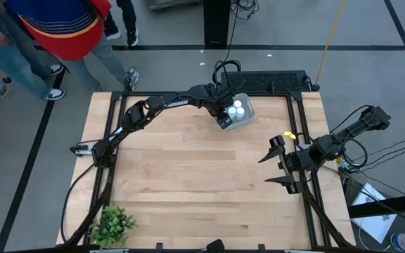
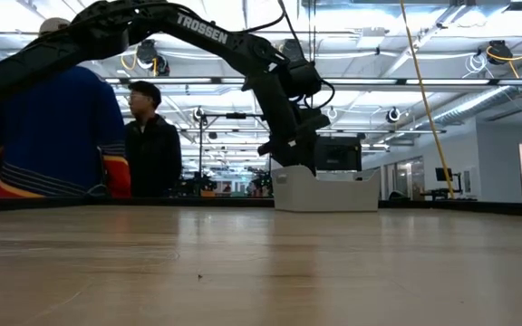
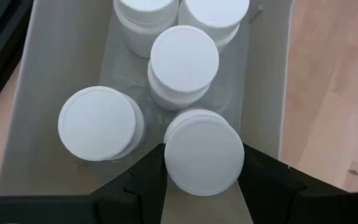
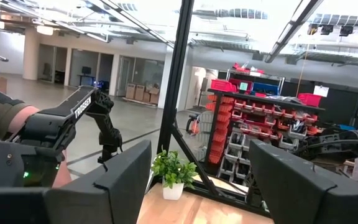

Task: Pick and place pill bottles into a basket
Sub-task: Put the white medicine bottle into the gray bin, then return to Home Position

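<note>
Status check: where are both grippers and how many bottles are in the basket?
Left gripper over basket, shut on fifth pill bottle; four others inside. Right gripper open, idle at table's right edge. Nothing in the way.

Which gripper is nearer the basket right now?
Left. The left gripper is over the basket, holding a pill bottle inside it. The right gripper is open, parked well away near the table's right edge.

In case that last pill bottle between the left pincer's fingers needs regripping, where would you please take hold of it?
Grip the pill bottle across its round cap, coming from straight above: it stands upright in the basket, with neighbours and walls blocking any sideways approach by the left pincer.
</note>
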{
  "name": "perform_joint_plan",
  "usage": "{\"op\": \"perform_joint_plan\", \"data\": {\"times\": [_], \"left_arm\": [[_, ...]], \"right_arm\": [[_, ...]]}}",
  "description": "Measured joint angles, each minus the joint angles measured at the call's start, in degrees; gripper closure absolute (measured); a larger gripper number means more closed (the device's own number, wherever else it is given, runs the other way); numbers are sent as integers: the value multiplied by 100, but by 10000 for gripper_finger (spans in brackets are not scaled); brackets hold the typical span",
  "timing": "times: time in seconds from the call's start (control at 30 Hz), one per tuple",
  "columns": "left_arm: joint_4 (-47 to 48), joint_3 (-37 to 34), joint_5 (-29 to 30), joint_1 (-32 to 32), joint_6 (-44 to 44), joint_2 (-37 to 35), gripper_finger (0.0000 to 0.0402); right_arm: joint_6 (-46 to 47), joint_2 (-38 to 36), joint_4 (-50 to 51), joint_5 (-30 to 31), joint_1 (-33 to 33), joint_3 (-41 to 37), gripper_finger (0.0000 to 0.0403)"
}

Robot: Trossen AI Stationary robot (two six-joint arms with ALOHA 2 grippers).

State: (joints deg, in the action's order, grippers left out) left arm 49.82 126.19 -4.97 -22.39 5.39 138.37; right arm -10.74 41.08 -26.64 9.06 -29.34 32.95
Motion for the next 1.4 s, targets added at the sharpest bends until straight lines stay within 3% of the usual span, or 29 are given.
{"op": "perform_joint_plan", "data": {"times": [0.63, 0.9, 1.0, 1.07, 1.17, 1.4], "left_arm": [[172, 0, 48, 26, 94, -32, 188], [898, 0, 27, 89, -439, -532, 188], [1014, 0, 97, 126, -268, -827, 188], [1002, 0, 167, 222, -378, -1050, 188], [815, 0, 141, 534, -764, -1303, 188], [161, 0, -338, 1193, -1178, -1803, 188]], "right_arm": [[20, 0, 37, -5, 0, 0, 140], [41, 4, 161, 11, 0, 0, 140], [-254, 0, 216, 40, 2, 0, 140], [-362, 0, 227, 375, 1, 0, 140], [249, -24, 396, 1011, 7, 2, 140], [826, -44, 1045, 1040, 5, 2, 140]]}}
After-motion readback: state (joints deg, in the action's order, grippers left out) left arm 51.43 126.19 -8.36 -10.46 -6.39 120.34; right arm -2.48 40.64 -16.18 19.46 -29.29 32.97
